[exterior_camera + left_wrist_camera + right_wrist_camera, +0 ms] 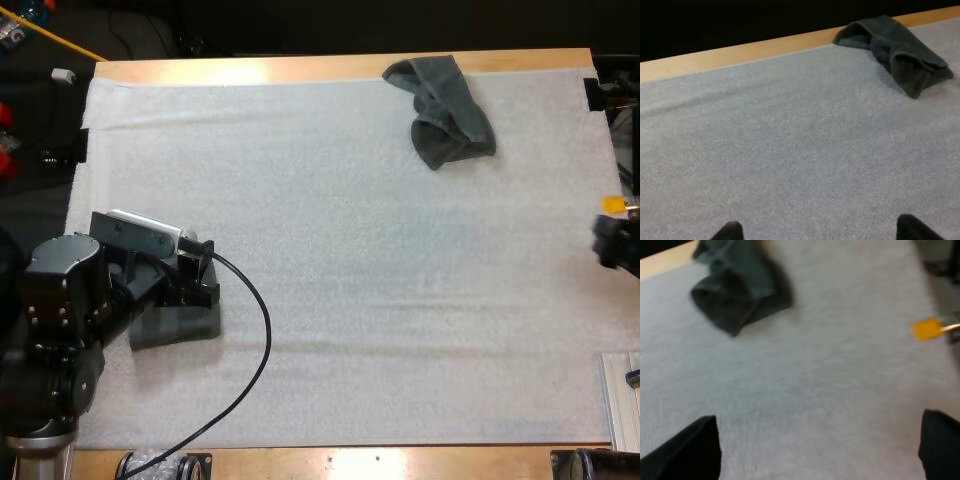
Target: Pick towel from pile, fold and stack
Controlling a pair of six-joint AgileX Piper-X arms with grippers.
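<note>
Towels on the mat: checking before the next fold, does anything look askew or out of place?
Nothing is damaged or spilled. The crumpled towel lies bunched at the mat's far edge, one end lapping onto the table wood. The folded towel at the near left looks slightly skewed.

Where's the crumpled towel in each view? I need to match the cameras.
High view: towel at the far edge of the mat, right of centre.
Left wrist view: towel far ahead, at the mat's far edge.
Right wrist view: towel on the mat, near its far edge.
Shared landmark: the wooden far edge of the table, right behind the towel.
</note>
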